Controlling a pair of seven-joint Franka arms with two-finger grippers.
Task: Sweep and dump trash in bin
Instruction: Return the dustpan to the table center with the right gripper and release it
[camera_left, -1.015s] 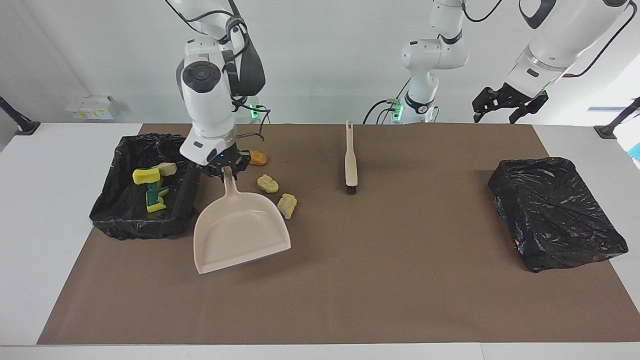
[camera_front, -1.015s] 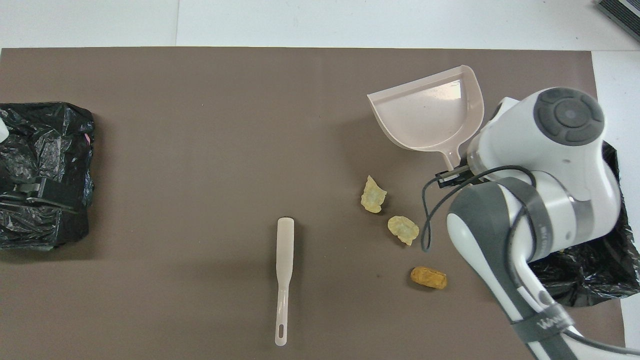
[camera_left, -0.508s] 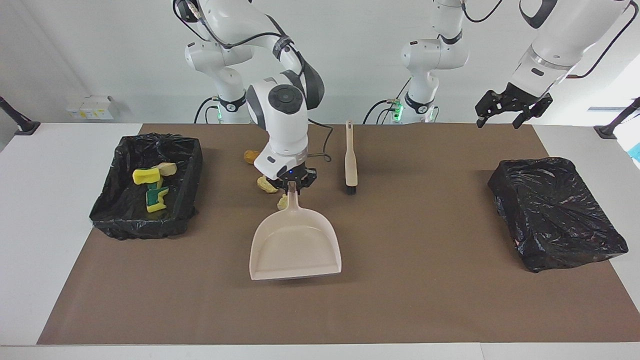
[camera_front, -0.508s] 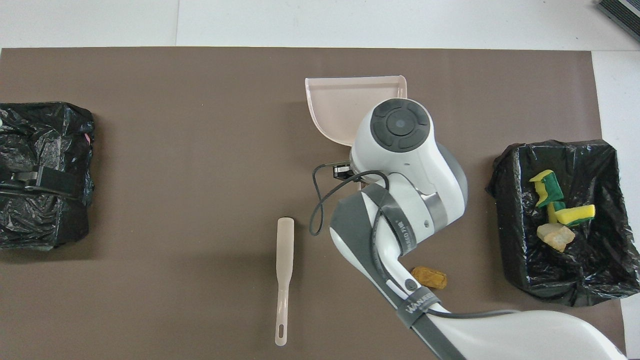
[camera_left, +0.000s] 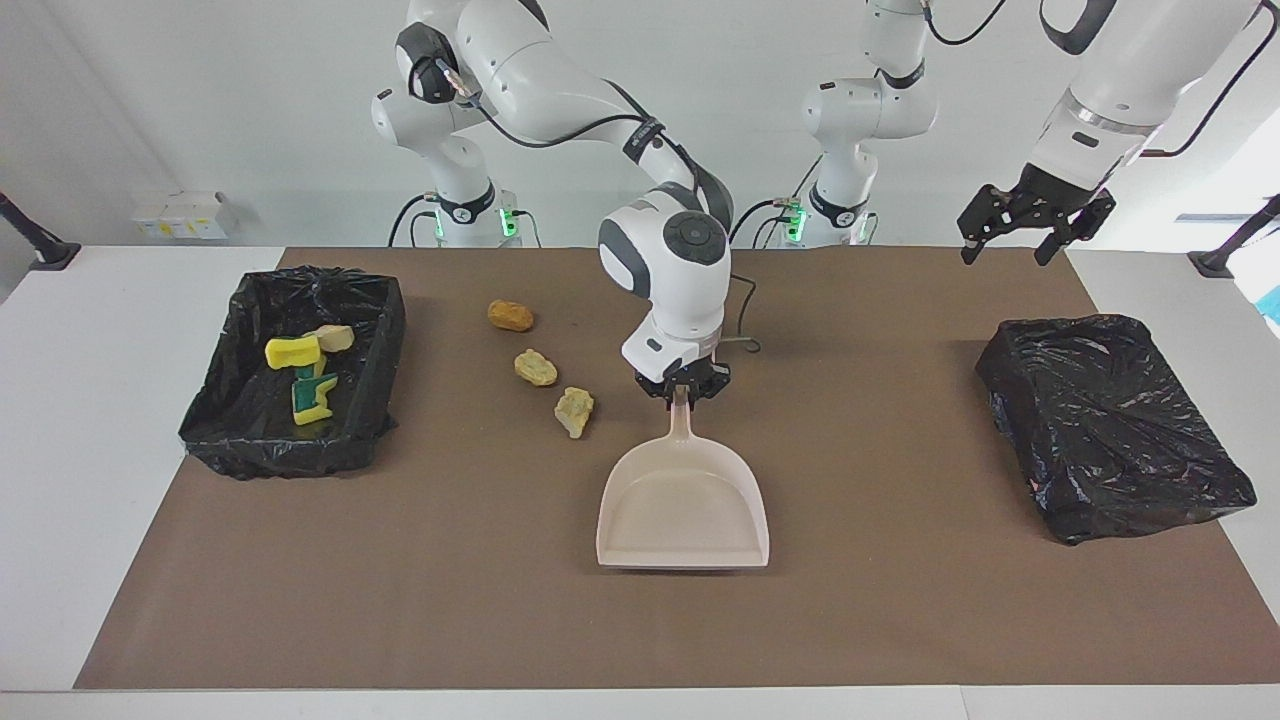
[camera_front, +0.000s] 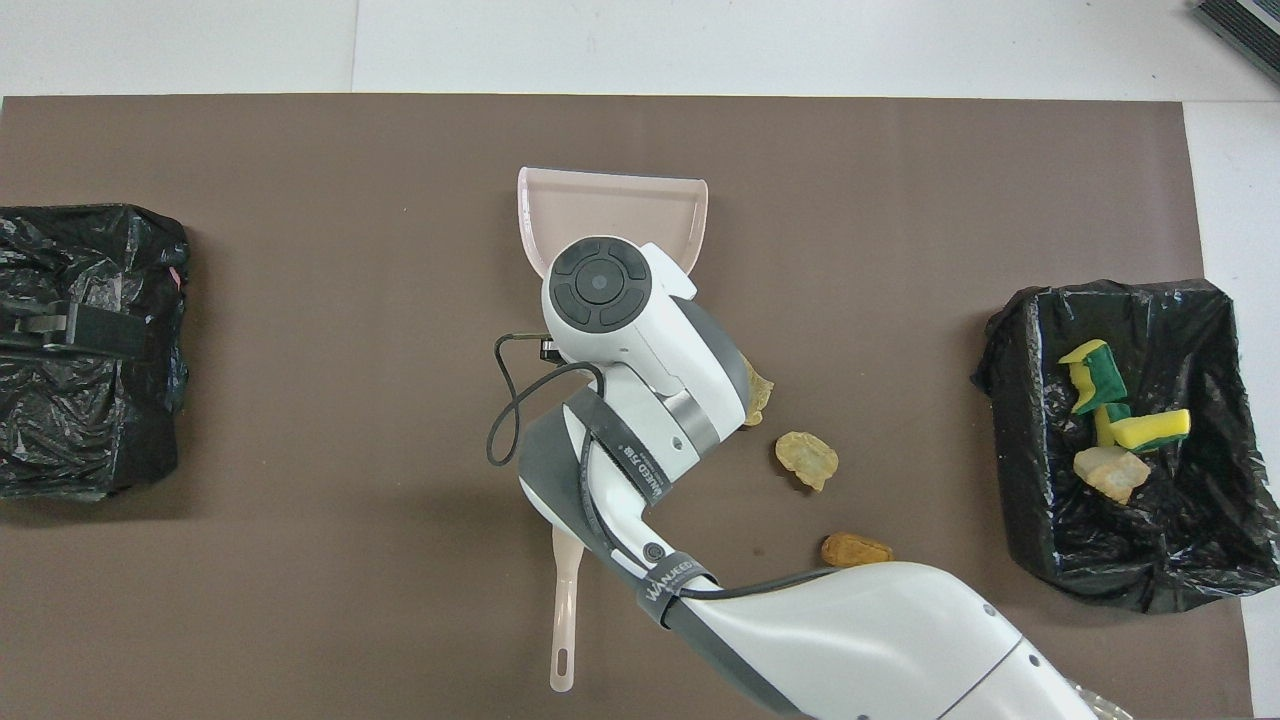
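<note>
Three trash scraps lie on the brown mat: a brown lump (camera_left: 510, 316), a tan lump (camera_left: 536, 367) and a pale yellow chunk (camera_left: 575, 411). In the overhead view the arm half hides the pale chunk (camera_front: 760, 395). Yellow and green sponge pieces (camera_left: 305, 375) and a tan lump (camera_left: 335, 338) lie in the black-lined bin (camera_left: 240, 445) at the right arm's end. My right gripper (camera_left: 683, 390) is shut on the handle of the beige dustpan (camera_left: 683, 510), held low at the mat's middle, beside the scraps. My left gripper (camera_left: 1035, 235) is open and empty, raised at the left arm's end.
The beige brush (camera_front: 565, 620) lies on the mat nearer to the robots than the dustpan; my right arm covers its head. A closed black bag-covered box (camera_left: 1110, 430) sits at the left arm's end.
My right gripper has carried the dustpan from beside the bin, past the scraps, to the middle of the mat, turning it square to the table. The left gripper has shifted slightly.
</note>
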